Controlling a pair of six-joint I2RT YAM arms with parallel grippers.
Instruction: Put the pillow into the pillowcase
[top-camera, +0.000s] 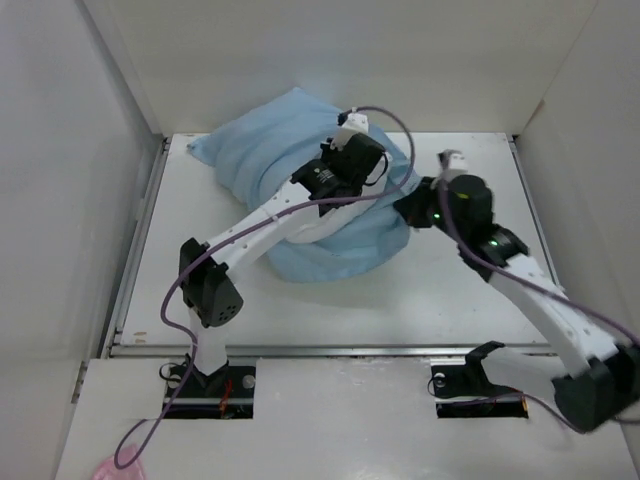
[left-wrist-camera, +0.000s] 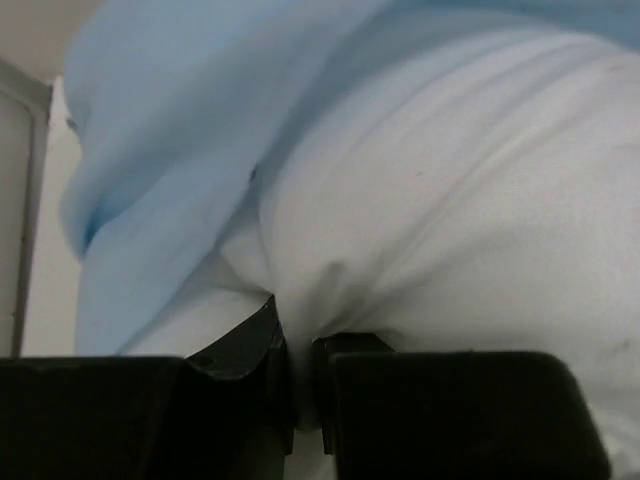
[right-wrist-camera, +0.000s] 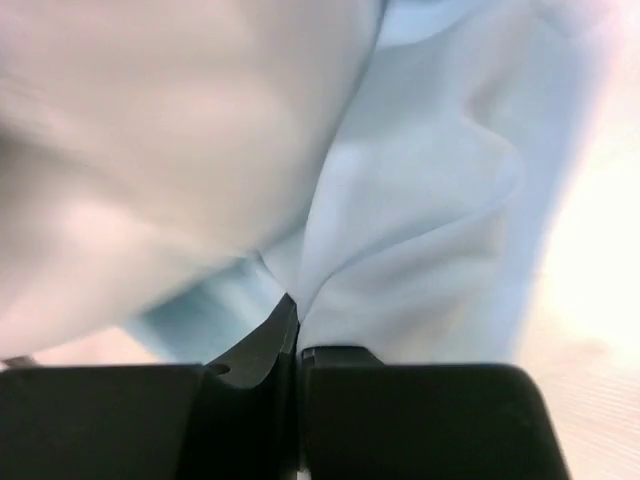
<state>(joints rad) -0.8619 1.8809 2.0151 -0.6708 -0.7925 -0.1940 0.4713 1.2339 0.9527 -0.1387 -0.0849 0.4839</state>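
The light blue pillowcase (top-camera: 260, 150) lies bulging at the back middle of the table, with the white pillow (top-camera: 300, 228) showing under my left arm. My left gripper (top-camera: 352, 160) is over the bundle; in its wrist view it (left-wrist-camera: 298, 345) is shut on a pinch of the white pillow (left-wrist-camera: 450, 230), with the pillowcase (left-wrist-camera: 160, 130) draped to the left. My right gripper (top-camera: 408, 208) is at the bundle's right edge; in its wrist view it (right-wrist-camera: 298, 335) is shut on a fold of the pillowcase (right-wrist-camera: 430, 240), with the pillow (right-wrist-camera: 150, 130) at upper left.
White walls (top-camera: 70, 180) close in the table (top-camera: 450, 290) on the left, back and right. A metal rail (top-camera: 330, 350) runs along the near edge. A small pink scrap (top-camera: 118, 468) lies at the bottom left, below the table.
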